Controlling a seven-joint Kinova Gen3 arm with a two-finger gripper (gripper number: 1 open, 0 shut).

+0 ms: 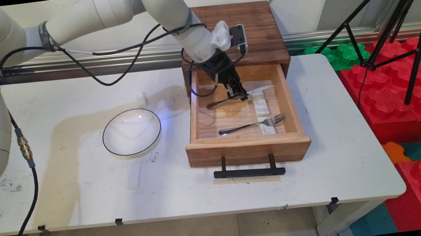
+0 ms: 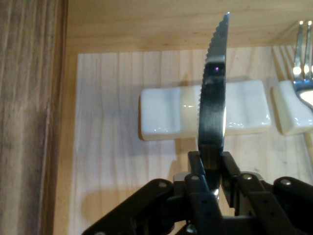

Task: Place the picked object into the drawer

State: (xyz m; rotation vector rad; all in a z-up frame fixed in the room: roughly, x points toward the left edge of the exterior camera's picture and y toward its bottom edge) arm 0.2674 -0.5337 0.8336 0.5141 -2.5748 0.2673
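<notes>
My gripper [image 1: 241, 96] [image 2: 211, 164] reaches into the open wooden drawer [image 1: 249, 151] and is shut on a table knife [image 1: 256, 90] [image 2: 212, 112] near where blade meets handle. The serrated blade points toward the drawer's right side and passes over a white cutlery rest [image 1: 261, 105] [image 2: 161, 112]; I cannot tell whether it touches the rest. A fork [image 1: 252, 124] [image 2: 303, 73] lies nearer the drawer's front, its tines on a second white rest [image 1: 268, 128] [image 2: 291, 112].
The drawer sticks out of a dark wooden cabinet [image 1: 251, 23], its black handle [image 1: 249, 172] toward the table's near edge. A white bowl [image 1: 131, 132] sits left of it, with small white blocks [image 1: 140, 98] [image 1: 133, 176] nearby. A tripod [image 1: 399, 16] and foam blocks [image 1: 399, 86] stand at the right.
</notes>
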